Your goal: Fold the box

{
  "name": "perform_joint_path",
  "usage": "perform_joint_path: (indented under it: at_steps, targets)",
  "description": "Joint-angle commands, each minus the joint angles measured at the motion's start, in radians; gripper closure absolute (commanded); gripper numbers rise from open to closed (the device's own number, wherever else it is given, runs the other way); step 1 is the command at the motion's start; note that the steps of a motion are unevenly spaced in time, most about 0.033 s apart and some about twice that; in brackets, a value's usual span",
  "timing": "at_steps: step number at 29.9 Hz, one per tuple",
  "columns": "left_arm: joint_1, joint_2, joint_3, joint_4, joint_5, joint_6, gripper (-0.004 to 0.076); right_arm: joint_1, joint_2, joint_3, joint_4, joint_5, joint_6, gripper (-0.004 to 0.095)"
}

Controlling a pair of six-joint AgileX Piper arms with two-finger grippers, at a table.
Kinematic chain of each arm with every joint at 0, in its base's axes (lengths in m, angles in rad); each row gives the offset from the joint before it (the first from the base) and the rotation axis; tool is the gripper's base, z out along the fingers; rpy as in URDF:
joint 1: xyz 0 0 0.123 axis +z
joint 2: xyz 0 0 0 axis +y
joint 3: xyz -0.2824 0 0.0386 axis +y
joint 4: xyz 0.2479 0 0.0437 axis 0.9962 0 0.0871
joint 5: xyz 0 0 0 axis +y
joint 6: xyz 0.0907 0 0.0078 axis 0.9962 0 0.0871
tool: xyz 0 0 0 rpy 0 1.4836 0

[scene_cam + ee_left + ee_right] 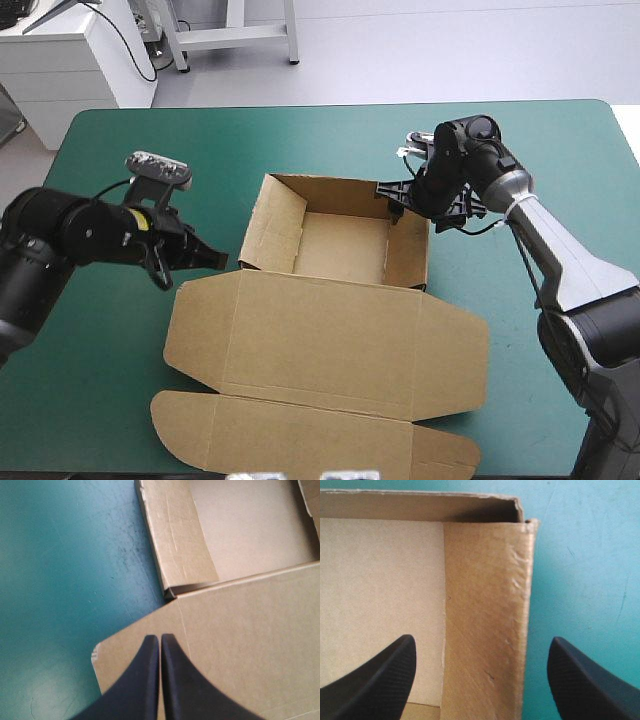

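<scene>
Starting w/ the hands: your left hand (214, 258) (160, 638) is together, both black fingers (142, 680) meeting in one pointed arch and holding nothing. It sits over the left corner of the lid (330, 335) (250, 645), just beside the tray's left wall; it hovers well clear of the board.

Your right hand (398, 196) (482, 639) is wide apart and empty, straddling the tray's right wall (487, 610) near the far right corner: one finger over the tray floor, the other outside over the teal-green cover (580, 580).

The box (345, 245) lies mid worktop (110, 400). It's an open tray w/ four walls up, on the far side. The lid lies flat toward the near edge, ending in a tuck flap (300, 440) w/ rounded ends. The tray's long side runs approx left-right, turned a little. The whole sheet stretches far to near.

Board is matte brown, wrinkled and creased on the side walls, w/ straight score lines across the lid. Finger pads look finely dimpled. The cover shows faint scratches.
</scene>
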Motion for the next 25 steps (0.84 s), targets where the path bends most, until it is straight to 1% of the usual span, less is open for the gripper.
perform_joint_path:
  at_steps: [1,4,5,7,9,10,13,19,25]
  targets:
    - [-0.004,-0.130,0.094,-0.007,-0.091,0.007,0.0731,0.019,-0.058,-0.025,-0.005,0.010,0.001,0.0231]
    - [-0.004,-0.213,0.188,-0.007,-0.102,0.038,0.0731,0.057,-0.058,-0.025,-0.051,0.010,0.001,0.0231]
    - [-0.004,-0.241,0.219,-0.007,-0.102,0.041,0.0731,0.075,-0.056,-0.025,-0.083,0.010,0.004,0.0231]
    - [-0.004,-0.298,0.286,-0.007,-0.115,0.041,0.0731,0.093,-0.052,-0.025,-0.111,0.010,0.035,0.0231]
    - [-0.004,-0.366,0.351,-0.010,-0.157,0.039,0.0731,0.098,-0.046,-0.025,-0.124,0.010,0.096,0.0231]
    - [-0.004,-0.415,0.392,-0.010,-0.185,0.036,0.0731,0.098,-0.045,-0.025,-0.126,0.010,0.103,0.0231]
    - [-0.004,-0.526,0.472,-0.010,-0.223,0.036,0.0731,0.096,-0.044,-0.011,-0.131,0.010,0.132,0.0231]
    - [-0.004,-0.688,0.571,-0.012,-0.247,0.036,0.0731,0.096,-0.044,0.097,-0.141,0.006,0.229,0.0232]
    - [-0.004,-0.771,0.607,-0.010,-0.247,0.039,0.0731,0.096,-0.044,0.144,-0.149,-0.027,0.241,0.0235]
